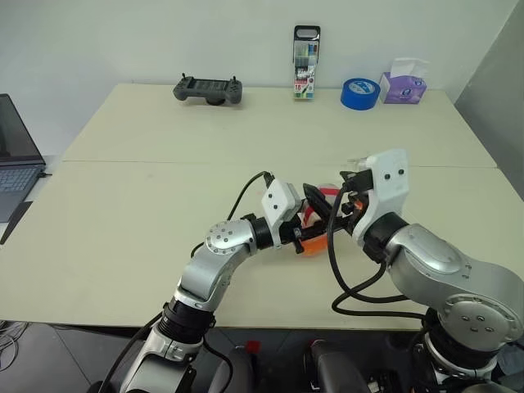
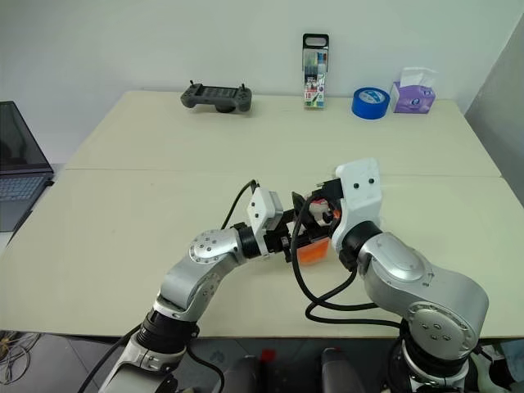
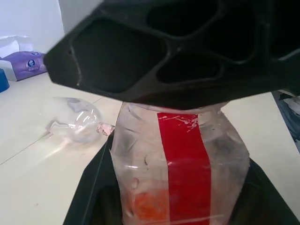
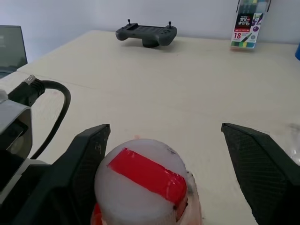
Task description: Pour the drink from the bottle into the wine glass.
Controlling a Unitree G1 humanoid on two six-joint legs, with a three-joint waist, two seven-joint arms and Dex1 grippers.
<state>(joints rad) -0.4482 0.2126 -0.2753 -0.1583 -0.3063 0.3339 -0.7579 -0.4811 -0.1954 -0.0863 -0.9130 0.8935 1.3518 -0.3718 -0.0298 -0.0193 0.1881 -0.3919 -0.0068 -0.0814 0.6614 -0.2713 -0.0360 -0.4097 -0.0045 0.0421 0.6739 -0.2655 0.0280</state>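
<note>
At the table's (image 1: pixel 123 205) left edge sits a laptop (image 1: pixel 16 164), well apart from the work zone. A game controller (image 1: pixel 208 88) lies along the far edge, also clear of the arms.

Near the front centre, the left gripper (image 2: pixel 296 244) points level toward the robot's right. Its jaws are clamped on the body of the bottle (image 3: pixel 178 159), one on each side of the red label strip. The bottle is lifted off the table and appears roughly upright. The drink (image 2: pixel 312 251) sits in the bottle's lower part. This hold appears intended to brace the bottle so the other arm can work on its top.

A marker case (image 1: pixel 306 61) stands upright at the far edge, not involved.

Just right of the bottle, the right gripper (image 4: pixel 164 140) is set over the bottle's cap (image 4: pixel 140 180). Its jaws stand apart, one on each side of the cap, with a visible gap only on the right side. This placement suggests a cap grasp in preparation; the cap is on, so pouring cannot begin.

The wine glass (image 3: pixel 75 119) is on the table near the bottle, beyond the grippers. It looks empty. Whether it stands upright cannot be told.

A blue tape roll (image 1: pixel 359 92) and a tissue box (image 1: pixel 403 87) occupy the far right corner.
</note>
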